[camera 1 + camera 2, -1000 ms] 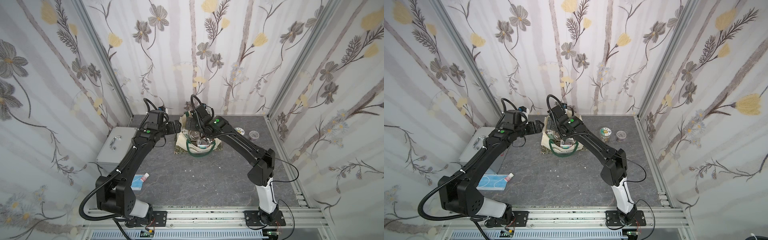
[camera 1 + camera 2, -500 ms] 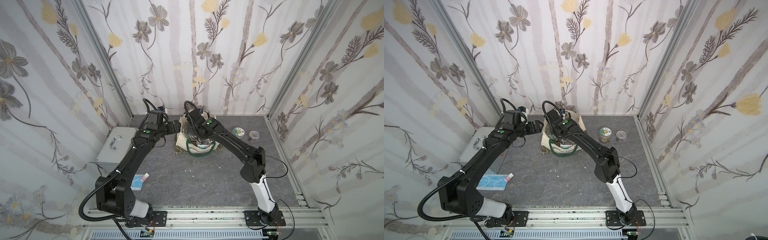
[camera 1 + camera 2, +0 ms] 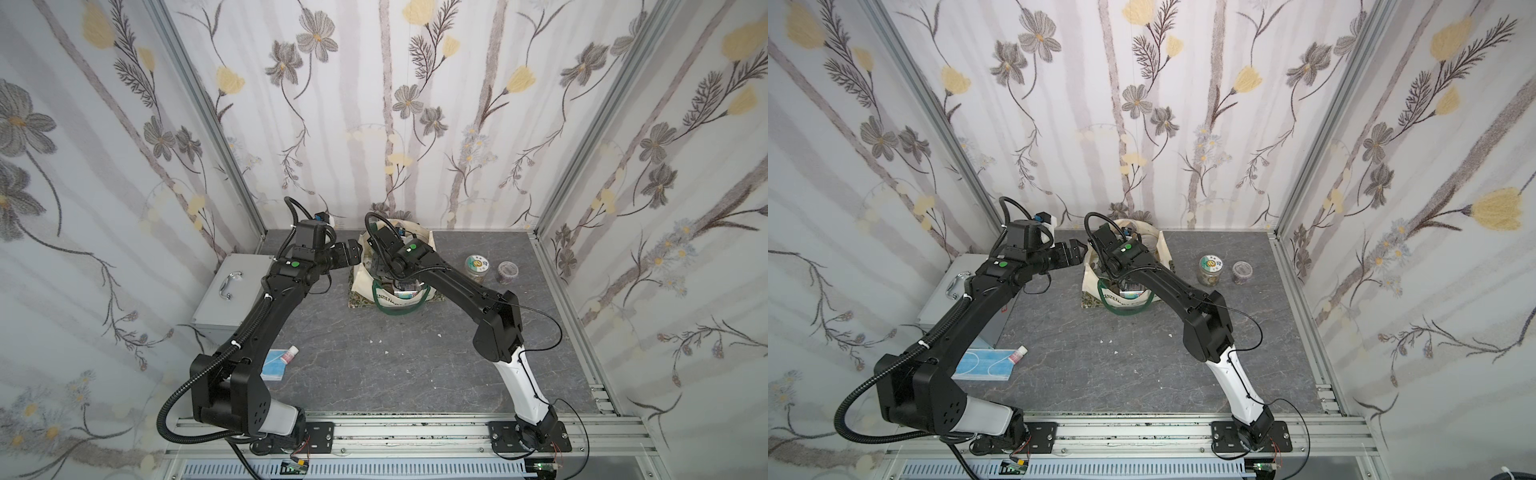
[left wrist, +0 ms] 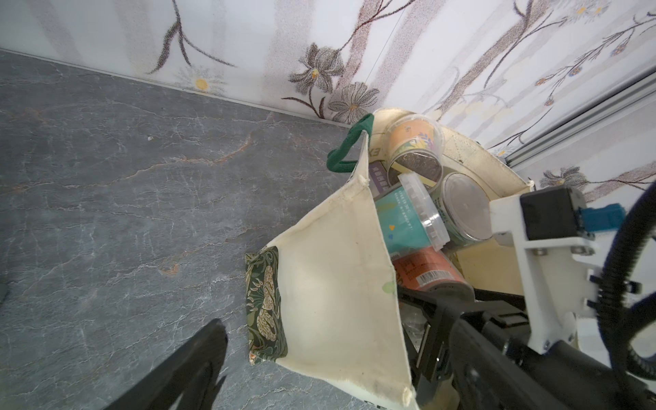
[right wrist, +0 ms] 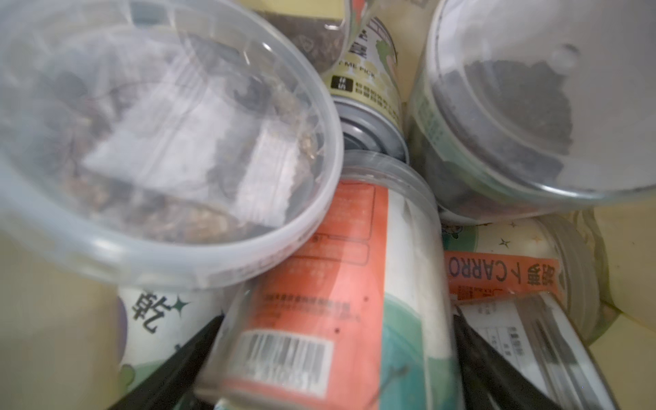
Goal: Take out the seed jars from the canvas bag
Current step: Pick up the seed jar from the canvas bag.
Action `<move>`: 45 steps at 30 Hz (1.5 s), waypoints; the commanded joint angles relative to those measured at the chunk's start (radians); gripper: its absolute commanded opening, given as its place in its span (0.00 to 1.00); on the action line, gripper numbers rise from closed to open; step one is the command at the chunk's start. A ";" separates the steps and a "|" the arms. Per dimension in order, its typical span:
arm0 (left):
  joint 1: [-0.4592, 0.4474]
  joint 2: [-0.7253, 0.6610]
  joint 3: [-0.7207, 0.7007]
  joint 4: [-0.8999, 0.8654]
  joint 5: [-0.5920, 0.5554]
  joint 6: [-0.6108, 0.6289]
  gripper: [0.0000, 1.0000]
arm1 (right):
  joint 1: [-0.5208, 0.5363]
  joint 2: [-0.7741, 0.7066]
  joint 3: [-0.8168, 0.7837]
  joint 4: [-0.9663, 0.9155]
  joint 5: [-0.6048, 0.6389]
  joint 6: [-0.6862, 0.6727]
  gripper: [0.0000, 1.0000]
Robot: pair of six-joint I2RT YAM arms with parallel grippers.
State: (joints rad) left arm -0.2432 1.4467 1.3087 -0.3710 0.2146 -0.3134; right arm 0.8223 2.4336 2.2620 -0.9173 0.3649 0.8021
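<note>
Bright, diffuse light is filling both top views, leaving only faint shadows on the table (image 3: 374, 374). In the right wrist view the closest seed jars (image 5: 330, 301) are blurring out of focus, with pale glare sitting on a clear lid (image 5: 585, 42).

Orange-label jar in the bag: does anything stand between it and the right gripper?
Nothing visible. The right gripper straddles the orange-label jar; a clear-lidded jar overlaps its far end.

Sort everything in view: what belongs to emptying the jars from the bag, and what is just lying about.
Job:
- canvas bag
- seed jars inside it
- green-lidded jar and clear-lidded jar, already out
- right gripper, astride an orange-labelled jar

Lying about:
- metal case
- blue face mask
- pink-capped bottle
</note>
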 commanded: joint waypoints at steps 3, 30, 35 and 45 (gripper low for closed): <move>0.001 -0.005 -0.003 0.042 0.011 -0.003 1.00 | -0.010 0.002 0.007 0.000 -0.012 0.035 0.85; 0.002 -0.012 -0.029 0.084 0.048 -0.016 1.00 | -0.012 -0.250 -0.001 -0.004 -0.052 -0.066 0.72; -0.002 -0.039 -0.046 0.108 0.057 -0.018 1.00 | -0.011 -0.343 -0.101 0.083 -0.097 -0.149 0.73; -0.125 -0.147 -0.054 0.079 -0.034 -0.003 1.00 | -0.077 -0.657 -0.604 0.547 -0.314 -0.213 0.73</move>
State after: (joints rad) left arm -0.3565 1.3117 1.2350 -0.2905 0.1967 -0.2893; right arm 0.7753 1.8278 1.7348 -0.6155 0.1528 0.6102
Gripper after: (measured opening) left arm 0.997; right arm 0.790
